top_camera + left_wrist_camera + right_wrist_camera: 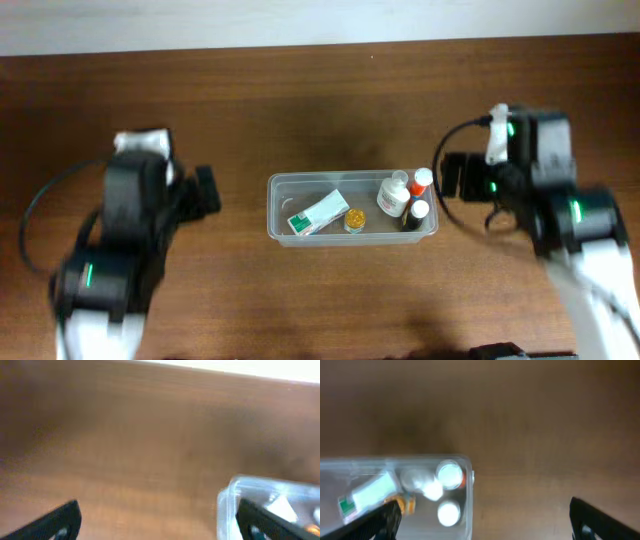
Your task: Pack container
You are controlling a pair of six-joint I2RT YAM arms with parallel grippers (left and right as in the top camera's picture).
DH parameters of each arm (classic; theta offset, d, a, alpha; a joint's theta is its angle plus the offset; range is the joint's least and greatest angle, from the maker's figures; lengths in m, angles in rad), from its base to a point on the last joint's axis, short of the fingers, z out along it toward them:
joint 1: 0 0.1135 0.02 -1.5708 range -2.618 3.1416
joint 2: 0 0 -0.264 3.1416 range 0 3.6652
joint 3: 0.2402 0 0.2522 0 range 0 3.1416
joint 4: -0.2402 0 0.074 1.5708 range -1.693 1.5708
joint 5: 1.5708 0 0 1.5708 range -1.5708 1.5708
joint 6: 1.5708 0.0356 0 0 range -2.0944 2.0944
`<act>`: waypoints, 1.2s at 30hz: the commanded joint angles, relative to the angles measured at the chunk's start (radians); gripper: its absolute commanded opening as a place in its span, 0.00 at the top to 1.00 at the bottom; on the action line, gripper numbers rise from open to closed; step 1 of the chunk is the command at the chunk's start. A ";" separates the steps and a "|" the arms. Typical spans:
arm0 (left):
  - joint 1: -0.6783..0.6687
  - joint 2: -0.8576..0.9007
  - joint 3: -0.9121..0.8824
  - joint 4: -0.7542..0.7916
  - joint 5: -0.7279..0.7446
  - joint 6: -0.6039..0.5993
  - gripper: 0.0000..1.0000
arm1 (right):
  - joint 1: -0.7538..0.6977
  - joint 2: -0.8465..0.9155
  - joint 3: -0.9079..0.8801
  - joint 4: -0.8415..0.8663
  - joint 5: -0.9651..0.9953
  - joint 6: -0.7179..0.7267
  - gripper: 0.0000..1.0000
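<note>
The container (280,186) is a clear shallow tub in the middle of the table. It holds a white and green box (318,215), a small yellow-capped jar (354,220) and three small bottles (396,194) at its right end. My left gripper (205,190) is open and empty, left of the tub; the left wrist view shows the tub's corner (227,497) by my right finger. My right gripper (450,175) is open and empty, just right of the tub. The right wrist view shows the tub's right end (468,490) with the bottles (449,474).
The brown wooden table (320,100) stretches around the tub. A pale wall edge runs along the back (300,25). Black cables loop beside each arm.
</note>
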 commanded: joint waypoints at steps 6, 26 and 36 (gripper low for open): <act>0.005 -0.630 -0.462 0.108 -0.007 -0.013 0.01 | 0.100 -0.582 -0.483 0.107 0.159 0.075 0.02; 0.005 -0.667 -0.470 -0.251 -0.007 -0.013 0.01 | 0.101 -0.671 -0.596 0.022 0.159 0.075 0.02; 0.005 -0.667 -0.470 -0.251 -0.007 -0.013 0.01 | 0.007 -1.068 -0.807 0.154 0.076 0.028 0.02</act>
